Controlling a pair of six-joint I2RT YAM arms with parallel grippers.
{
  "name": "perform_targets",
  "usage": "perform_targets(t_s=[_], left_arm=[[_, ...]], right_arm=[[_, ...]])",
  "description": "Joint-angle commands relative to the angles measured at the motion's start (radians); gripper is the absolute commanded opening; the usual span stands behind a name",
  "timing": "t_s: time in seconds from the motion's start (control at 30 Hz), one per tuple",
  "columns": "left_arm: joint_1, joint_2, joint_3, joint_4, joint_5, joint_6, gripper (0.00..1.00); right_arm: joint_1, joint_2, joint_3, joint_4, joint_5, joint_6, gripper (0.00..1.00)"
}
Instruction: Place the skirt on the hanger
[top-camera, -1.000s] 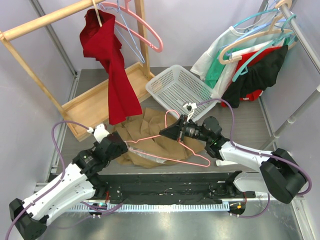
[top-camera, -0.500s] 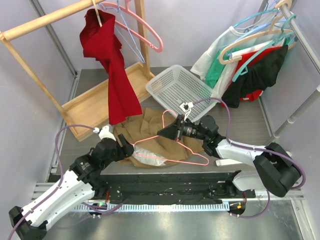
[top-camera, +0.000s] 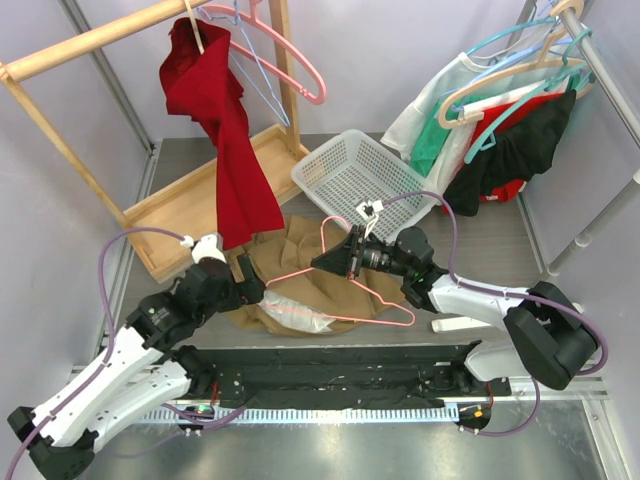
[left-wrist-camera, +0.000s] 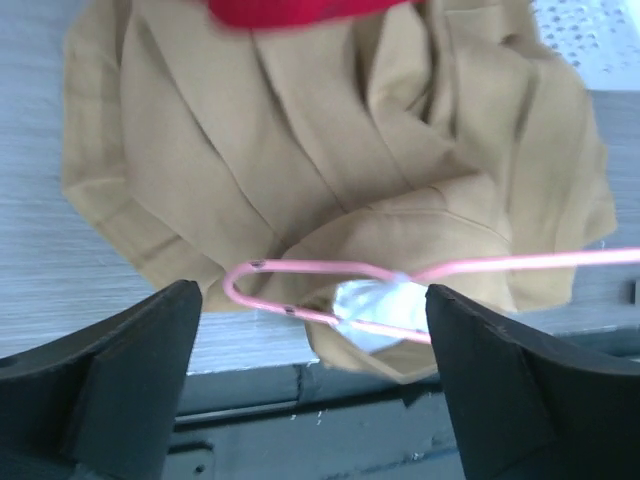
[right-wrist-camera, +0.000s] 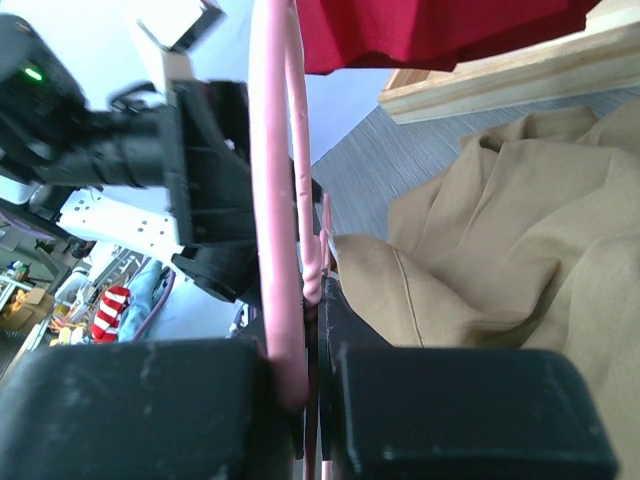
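Skirt (top-camera: 290, 265), tan and crumpled, lies just in front of the white basket (top-camera: 350, 180), on its near side. The right claw (top-camera: 338, 262) is clamped on the pink hanger (right-wrist-camera: 272, 180), likely steadying it above the cloth. The left claw (left-wrist-camera: 312, 300) hangs spread wide and empty over the hanger's end, probably ready to pinch fabric there.

Matt, creased tan cloth is seen in the skirt (left-wrist-camera: 300, 150), and a smooth, glossy pink finish on the hanger (right-wrist-camera: 275, 200). The basket (top-camera: 360, 180), at the skirt's 1 o'clock, is made of white perforated plastic.
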Motion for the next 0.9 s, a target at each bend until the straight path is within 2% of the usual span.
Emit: perform_targets(t_s=[0.0, 0.17, 0.3, 0.4, 0.53, 0.67, 0.77, 0.87], left_arm=[[0.002, 0.053, 0.145, -0.113, 0.076, 0.096, 1.00], [0.001, 0.126, 0.226, -0.083, 0.230, 0.208, 1.00], [0.006, 0.160, 0.260, 0.046, 0.314, 0.348, 1.00], [0.042, 0.236, 0.277, 0.090, 0.371, 0.407, 1.00], [0.126, 0.335, 0.323, 0.110, 0.457, 0.488, 1.00], [0.196, 0.366, 0.337, 0.163, 0.613, 0.539, 1.00], [0.234, 0.384, 0.347, 0.172, 0.718, 0.571, 0.93], [0.274, 0.404, 0.347, 0.190, 0.816, 0.581, 0.79]], right_arm=[[0.009, -0.015, 0.057, 0.024, 0.018, -0.030, 0.01], [0.008, 0.026, 0.117, 0.031, -0.050, -0.034, 0.01], [-0.020, 0.089, 0.174, 0.069, -0.167, 0.008, 0.01], [-0.061, 0.163, 0.215, 0.203, -0.269, 0.130, 0.01], [-0.086, 0.252, 0.258, 0.483, -0.356, 0.378, 0.01], [-0.087, 0.310, 0.278, 0.655, -0.386, 0.526, 0.01], [-0.087, 0.316, 0.278, 0.671, -0.398, 0.534, 0.01], [-0.086, 0.296, 0.274, 0.613, -0.403, 0.485, 0.01]])
